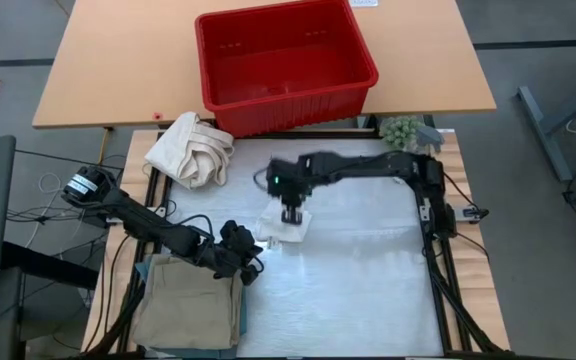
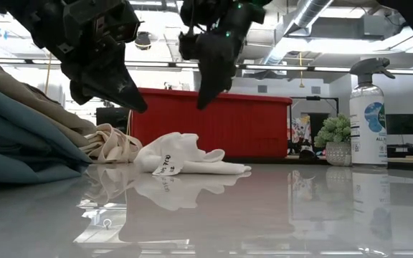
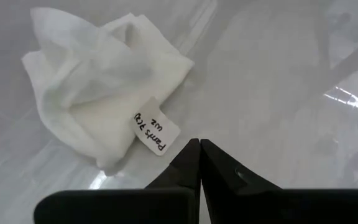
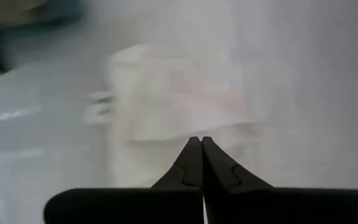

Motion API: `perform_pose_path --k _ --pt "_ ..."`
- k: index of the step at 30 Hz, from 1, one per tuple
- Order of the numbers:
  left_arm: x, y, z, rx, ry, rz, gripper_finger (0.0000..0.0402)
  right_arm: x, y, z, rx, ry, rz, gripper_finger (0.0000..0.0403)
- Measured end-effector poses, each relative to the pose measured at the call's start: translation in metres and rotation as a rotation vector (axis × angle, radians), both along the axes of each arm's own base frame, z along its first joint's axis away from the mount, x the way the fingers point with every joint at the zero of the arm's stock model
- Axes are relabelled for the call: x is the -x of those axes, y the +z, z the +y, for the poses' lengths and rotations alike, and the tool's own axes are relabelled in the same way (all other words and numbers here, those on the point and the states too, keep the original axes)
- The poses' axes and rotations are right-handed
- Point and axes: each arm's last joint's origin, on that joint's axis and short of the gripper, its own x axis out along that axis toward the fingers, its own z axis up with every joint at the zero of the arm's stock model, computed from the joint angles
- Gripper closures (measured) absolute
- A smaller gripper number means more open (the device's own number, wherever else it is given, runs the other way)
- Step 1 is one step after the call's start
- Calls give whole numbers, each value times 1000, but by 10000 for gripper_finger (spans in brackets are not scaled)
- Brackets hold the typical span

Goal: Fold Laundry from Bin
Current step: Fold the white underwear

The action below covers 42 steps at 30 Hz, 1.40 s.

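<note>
The small white cloth (image 1: 286, 224) lies crumpled on the glossy surface (image 1: 368, 290), a little way in front of the red bin (image 1: 284, 62), which stands empty at the far side. A paper tag (image 3: 156, 130) with handwriting sticks out from the cloth's near edge. The folded tan trousers (image 1: 190, 300) sit on a teal-green garment (image 2: 20, 136), well off to the left of the white cloth. The cream canvas bundle (image 1: 190, 148) rests between the bin and that stack.

The main risk, as I judge it, is the slick surface: a hand that pinches only the top layer or the tag may drag the cloth instead of lifting a corner, so it bunches further. The two hands are also close together over one small item; if both go for the same edge they could knock into each other. The cloth is too rumpled to show which fold is a true corner, so a wrong pick would leave it twisted rather than spread.

The right hand (image 1: 292, 212) hangs directly above the white cloth, fingers pressed together, gripping nothing; the low view shows its tip clear of the fabric. The left hand (image 1: 253, 262) hovers just beside the cloth on the trousers' side, its fingers also fully closed and empty, pointing toward the tag.
</note>
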Motion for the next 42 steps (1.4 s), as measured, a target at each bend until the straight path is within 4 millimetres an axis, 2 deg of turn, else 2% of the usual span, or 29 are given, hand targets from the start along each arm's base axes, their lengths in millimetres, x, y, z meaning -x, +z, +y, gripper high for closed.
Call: perform_pose_path --k 8,13,16,25,30,35,42 --pt "1 -1 1 -14 3 10 401 -4 -26 59 -30 121 -36 386" --pt "1 -1 1 -14 2 10 401 -5 -39 75 -25 131 -77 386" --pt "1 -1 1 -14 2 10 401 -4 -50 74 -38 105 -87 386" --pt "1 -1 0 -11 -2 15 401 -2 -73 61 -48 59 -119 386" --pt "1 -1 0 -9 -4 16 401 -1 -79 41 77 -14 -128 386" --pt "1 -1 0 -9 -4 16 401 -9 -56 4 239 -60 -168 385" --pt "1 -1 0 -8 -8 19 401 -17 7 -49 355 -135 -248 369"
